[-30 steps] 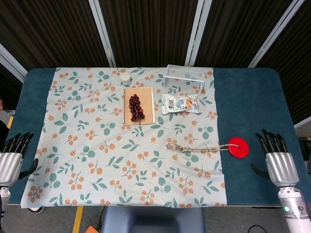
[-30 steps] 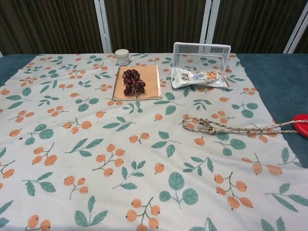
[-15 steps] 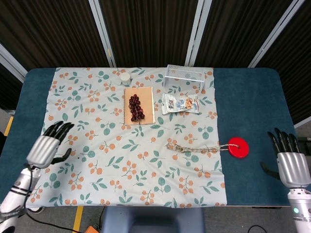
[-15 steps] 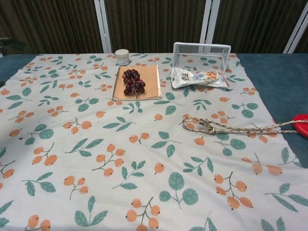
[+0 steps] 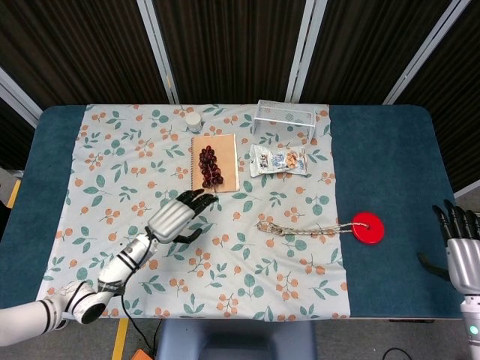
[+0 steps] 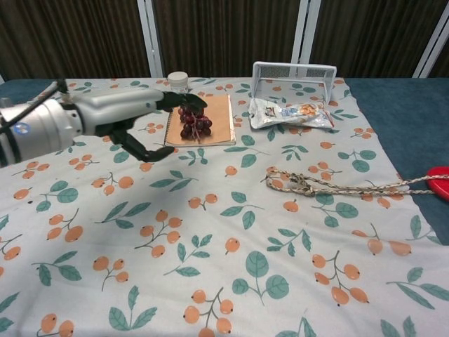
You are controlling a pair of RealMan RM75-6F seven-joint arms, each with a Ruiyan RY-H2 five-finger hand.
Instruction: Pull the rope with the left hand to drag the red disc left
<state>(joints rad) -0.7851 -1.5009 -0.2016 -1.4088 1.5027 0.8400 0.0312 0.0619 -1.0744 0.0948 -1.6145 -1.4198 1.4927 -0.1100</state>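
Head view. One left hand (image 5: 174, 217), fingers spread, holding nothing, over the floral cloth (image 5: 135, 187). One right hand (image 5: 463, 247) at the frame's right edge, fingers straight and apart, empty. One rope (image 5: 304, 228), braided, lying to the right of the left hand and apart from it; its knotted end is the nearer end. One red disc (image 5: 368, 227) at the rope's far end, on the blue table (image 5: 390, 157), between the two hands and nearer the right one. One notebook (image 5: 215, 163) just beyond the left fingertips, bearing one bunch of dark grapes (image 5: 210, 166). One snack packet (image 5: 278, 160), one white wire rack (image 5: 285, 114), one small white jar (image 5: 193, 120), all beyond the left hand. Dark slatted wall panels behind the table.

Chest view. Left hand (image 6: 133, 116) raised above the cloth, fingers apart, empty, its fingertips before the grapes (image 6: 194, 121). Rope (image 6: 330, 184) well to its right; disc (image 6: 439, 182) cut by the right edge. Notebook (image 6: 210, 119), packet (image 6: 287, 114), rack (image 6: 293, 72), jar (image 6: 178, 82): one each.
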